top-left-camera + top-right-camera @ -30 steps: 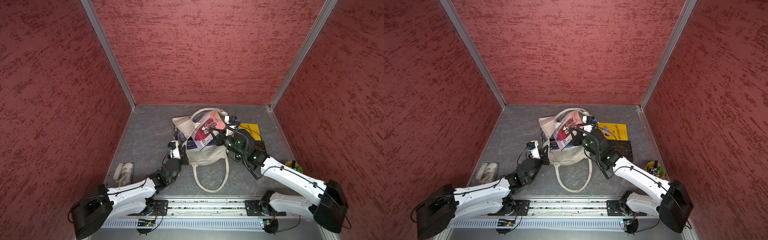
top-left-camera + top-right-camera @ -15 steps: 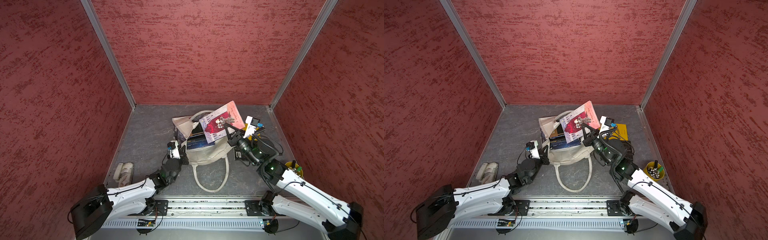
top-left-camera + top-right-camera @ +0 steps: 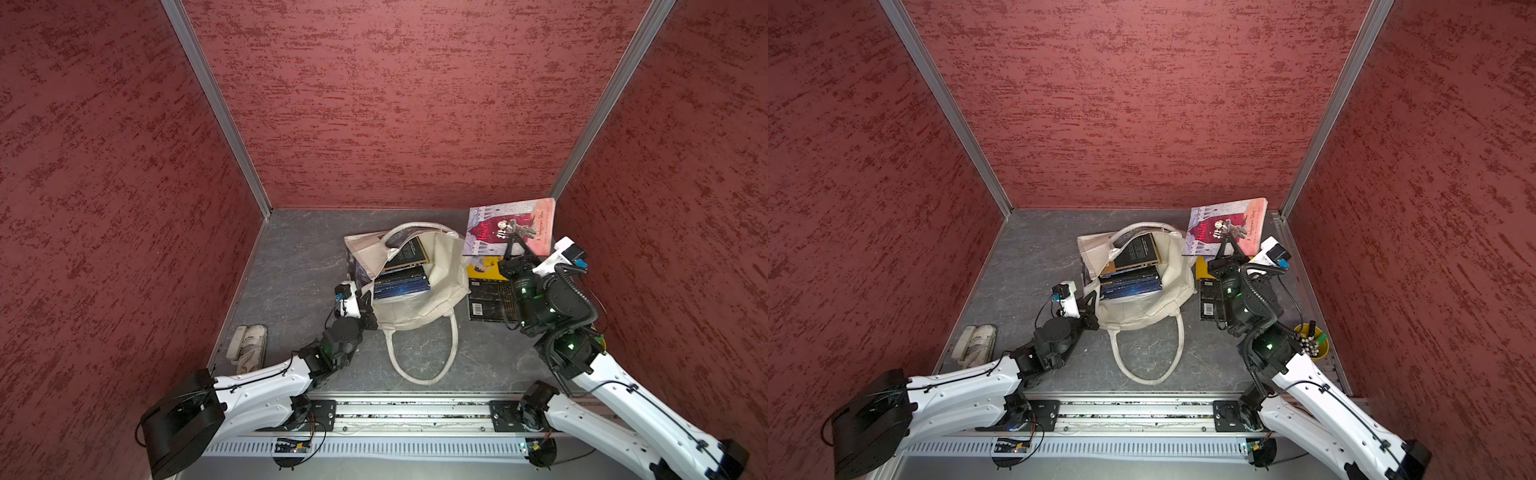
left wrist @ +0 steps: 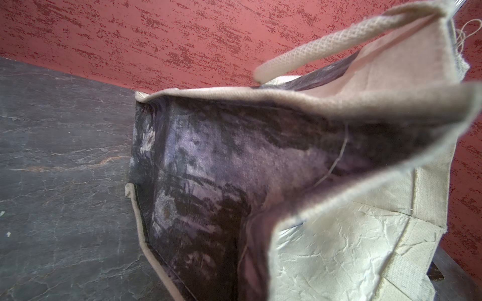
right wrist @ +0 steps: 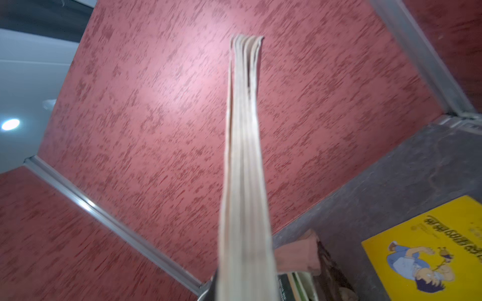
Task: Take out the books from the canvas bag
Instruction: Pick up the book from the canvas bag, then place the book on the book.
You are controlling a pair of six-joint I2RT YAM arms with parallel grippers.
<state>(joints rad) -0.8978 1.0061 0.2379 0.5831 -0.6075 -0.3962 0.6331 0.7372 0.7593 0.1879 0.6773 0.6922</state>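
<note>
Two grippers engaged, seen in both top views: the right gripper [image 3: 514, 243] is clamped on the lower edge of a pink book [image 3: 496, 224], held tilted in the air beside the canvas bag [image 3: 419, 309]; the left gripper [image 3: 367, 306] is closed on the bag's near rim. Several dark books [image 3: 401, 284] lie inside the open bag; a yellow book [image 3: 484, 269] and a black book [image 3: 490, 301] lie on the floor [image 3: 299, 266] just beside it
</note>
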